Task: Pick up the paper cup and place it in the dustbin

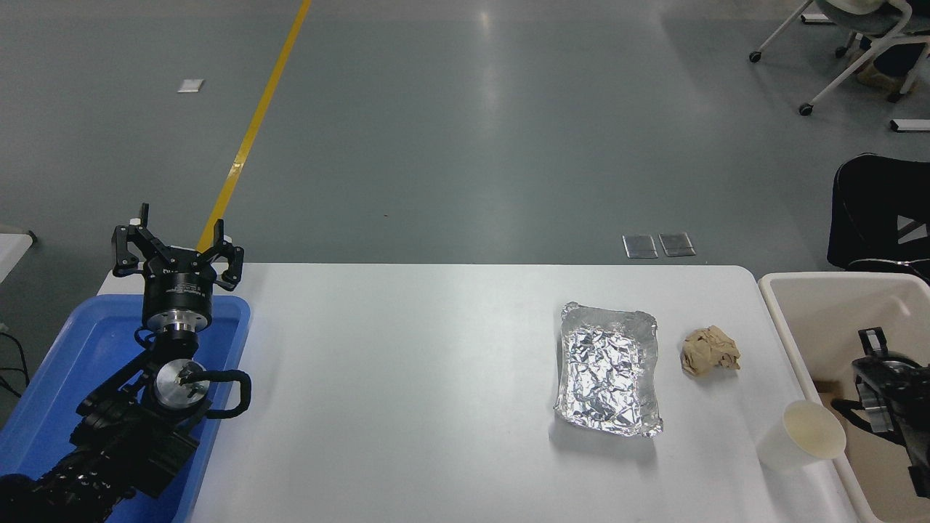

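We see the left arm (109,436), matte black with a looped black cable and two bare silver metal discs at the wrist. Its claw (178,243) has thin black prongs. The right arm (897,407) shows black parts with grey metal plates.

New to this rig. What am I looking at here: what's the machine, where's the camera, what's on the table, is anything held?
One view, from a camera on the robot's head, looking down over a white table. The black left arm sits parked at the lower left, its claw open above a blue tray and holding nothing. The right arm comes in at the right edge, over a beige dustbin; its claw is only partly visible, so its state is unclear. On the table: a crinkled foil tray, a crumpled brown paper ball, and a white paper cup standing free beside the dustbin.
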Controlling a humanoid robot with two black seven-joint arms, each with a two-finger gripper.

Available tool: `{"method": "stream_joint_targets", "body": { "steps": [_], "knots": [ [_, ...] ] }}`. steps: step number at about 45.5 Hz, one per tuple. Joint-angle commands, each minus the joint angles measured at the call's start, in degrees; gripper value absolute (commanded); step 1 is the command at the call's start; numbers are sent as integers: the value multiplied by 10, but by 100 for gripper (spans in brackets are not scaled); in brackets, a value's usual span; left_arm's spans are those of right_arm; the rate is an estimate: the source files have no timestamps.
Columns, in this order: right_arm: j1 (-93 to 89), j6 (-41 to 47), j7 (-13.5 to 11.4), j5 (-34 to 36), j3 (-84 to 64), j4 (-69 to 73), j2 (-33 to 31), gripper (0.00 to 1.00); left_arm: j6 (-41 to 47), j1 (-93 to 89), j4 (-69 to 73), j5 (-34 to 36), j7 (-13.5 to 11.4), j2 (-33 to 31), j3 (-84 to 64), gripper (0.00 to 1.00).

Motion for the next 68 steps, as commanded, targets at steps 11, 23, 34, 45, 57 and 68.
{"method": "stream_joint_targets", "body": {
  "steps": [11, 23, 34, 45, 57, 68],
  "knots": [
    [8, -3, -2, -2, -3, -1, 14, 0, 5, -3, 0, 1, 1, 1, 0, 99],
    [13, -3, -2, -4, -3, -1, 15, 0, 6, -3, 0, 1, 1, 0, 0, 99],
    [13, 0, -1, -4, -3, -1, 12, 0, 5, -3, 0, 1, 1, 0, 0, 99],
    [35, 2, 1, -4, -37, 5, -5, 0, 6, -3, 0, 0, 0, 0, 0, 99],
    [103, 1, -3, 3, -52, 71, -30, 19, 5, -3, 0, 0, 0, 0, 0, 99],
    [197, 0, -4, 5, -167, 224, -99, 82, 6, -3, 0, 0, 0, 0, 0, 99]
  ]
}}
